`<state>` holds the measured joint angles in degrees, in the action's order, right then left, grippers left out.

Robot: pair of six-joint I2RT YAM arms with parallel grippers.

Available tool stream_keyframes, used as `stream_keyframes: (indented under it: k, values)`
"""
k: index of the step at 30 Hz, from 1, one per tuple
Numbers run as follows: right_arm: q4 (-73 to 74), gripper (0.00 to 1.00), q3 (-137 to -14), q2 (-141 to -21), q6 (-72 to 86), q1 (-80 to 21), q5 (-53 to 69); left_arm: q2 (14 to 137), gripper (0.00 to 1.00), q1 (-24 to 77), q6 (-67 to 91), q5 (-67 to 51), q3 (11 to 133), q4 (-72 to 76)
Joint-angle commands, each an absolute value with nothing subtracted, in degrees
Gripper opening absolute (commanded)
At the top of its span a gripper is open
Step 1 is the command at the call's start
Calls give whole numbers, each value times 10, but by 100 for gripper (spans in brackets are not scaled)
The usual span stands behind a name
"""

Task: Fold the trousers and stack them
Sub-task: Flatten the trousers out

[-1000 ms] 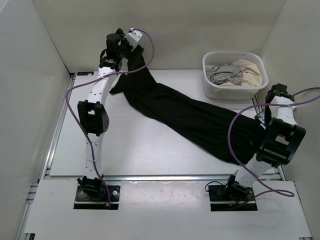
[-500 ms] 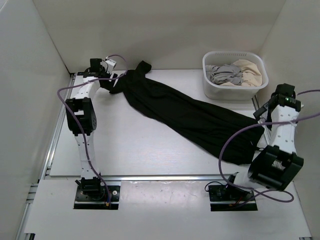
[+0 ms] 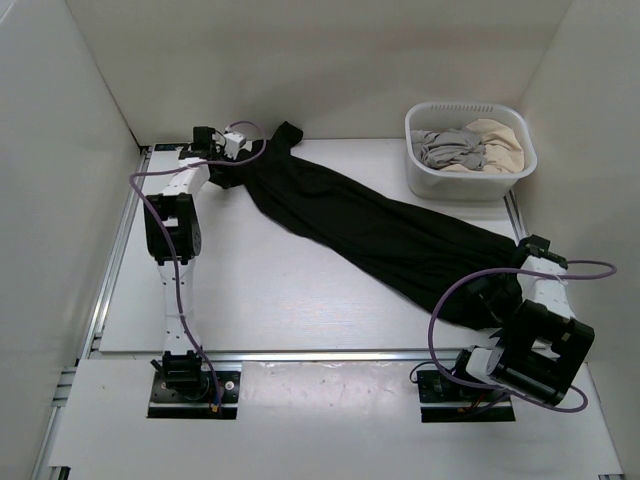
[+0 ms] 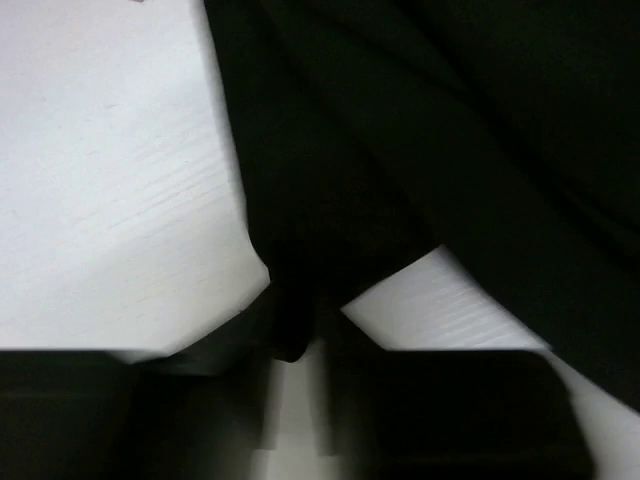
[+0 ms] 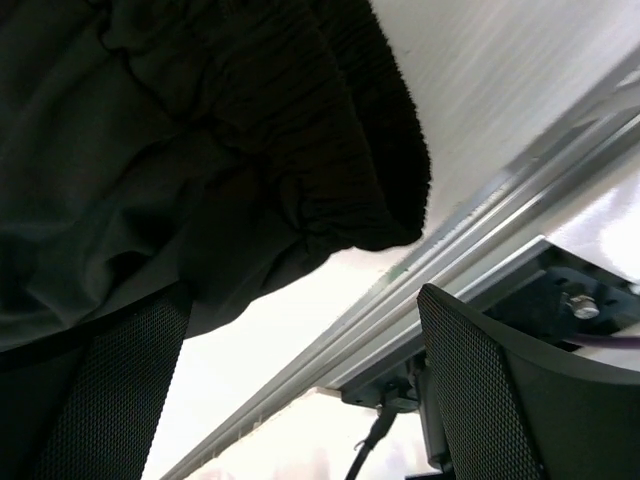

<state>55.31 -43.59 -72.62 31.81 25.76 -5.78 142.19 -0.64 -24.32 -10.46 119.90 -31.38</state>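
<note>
The black trousers (image 3: 370, 225) lie stretched out diagonally on the table, from the far left to the near right. My left gripper (image 3: 232, 152) sits at their far-left end. In the left wrist view that gripper (image 4: 295, 400) is shut, with a fold of the black trousers (image 4: 400, 150) pinched at its tips. My right gripper (image 3: 497, 300) is low at the near-right end. In the right wrist view it (image 5: 300, 400) is open, its mesh pads (image 5: 510, 400) wide apart, just short of the elastic waistband (image 5: 370, 150), which lies on the table top.
A white basket (image 3: 470, 178) at the far right holds a grey garment (image 3: 448, 148) and a beige garment (image 3: 497, 140). White walls close in the left, back and right. A metal rail (image 5: 480, 240) runs along the table's right edge, under the right gripper.
The left arm came down from its raised pose, the trouser leg dropped flat, and the left gripper shut on the fabric's end. The right arm folded down to the waistband.
</note>
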Motion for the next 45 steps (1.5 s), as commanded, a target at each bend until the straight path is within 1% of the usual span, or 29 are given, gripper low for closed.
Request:
stream_keyframes:
  k: [1, 3, 4, 6, 7, 9, 10, 11, 12, 13, 14, 16, 21, 23, 25, 29, 34, 35, 36, 37, 38, 40, 41, 42, 43, 45]
  values:
    - [520, 99, -418, -719, 333, 259, -34, 1414, 14, -10, -239, -133, 1178, -345]
    - [505, 99, -412, -724, 333, 259, -41, 1414, 14, -23, -239, -118, 1155, -352]
    - [498, 99, -398, -724, 333, 259, -41, 1394, 14, -28, -239, -113, 1144, -360]
    - [482, 95, -391, -732, 347, 259, -47, 1366, 14, -55, -244, -113, 1090, -366]
    - [462, 81, -391, -748, 347, 259, -47, 1328, 14, -68, -244, -113, 1065, -373]
    - [450, 57, -386, -762, 352, 265, -54, 1283, 14, -95, -264, -113, 1015, -379]
    - [443, 31, -386, -774, 352, 272, -63, 1241, 14, -123, -273, -113, 968, -388]
    - [443, 22, -391, -780, 352, 278, -63, 1219, 14, -136, -298, -106, 946, -406]
    - [443, 15, -401, -780, 352, 278, -72, 1200, 14, -149, -310, -99, 927, -417]
    - [450, 3, -407, -780, 347, 294, -72, 1164, 14, -169, -323, -85, 896, -431]
    - [456, 0, -414, -780, 347, 301, -80, 1147, 14, -177, -338, -74, 880, -443]
    - [471, 0, -436, -774, 333, 321, -80, 1115, 14, -198, -373, -62, 845, -487]
    - [514, 0, -488, -758, 311, 368, -66, 1030, 14, -242, -397, -42, 816, -533]
    - [533, 0, -511, -758, 305, 368, -66, 1003, 14, -256, -403, -35, 799, -545]
    - [539, 0, -516, -758, 305, 368, -66, 991, 14, -262, -419, 1, 773, -551]
    - [551, 0, -500, -758, 300, 374, -61, 968, 14, -281, -440, 50, 724, -562]
    - [557, 0, -441, -751, 287, 424, -55, 968, 14, -310, -456, 81, 659, -562]
    - [557, 0, -440, -751, 287, 433, -50, 974, 17, -322, -456, 81, 646, -562]
    - [557, 2, -446, -751, 287, 433, -44, 981, 22, -329, -456, 81, 646, -562]
    - [557, 9, -453, -757, 287, 439, -50, 981, 43, -334, -462, 76, 646, -562]
    - [557, 27, -453, -757, 287, 439, -50, 981, 52, -341, -462, 70, 641, -562]
    - [557, 53, -459, -757, 287, 444, -55, 981, 64, -347, -468, 40, 654, -575]
    - [557, 64, -459, -757, 287, 444, -55, 981, 69, -352, -474, 27, 679, -583]
    - [557, 80, -464, -757, 287, 444, -55, 981, 82, -352, -474, 14, 697, -602]
    - [557, 84, -464, -757, 287, 444, -55, 988, 83, -352, -474, 4, 716, -608]
    - [552, 87, -447, -752, 287, 444, -49, 1004, 83, -352, -459, -26, 771, -608]
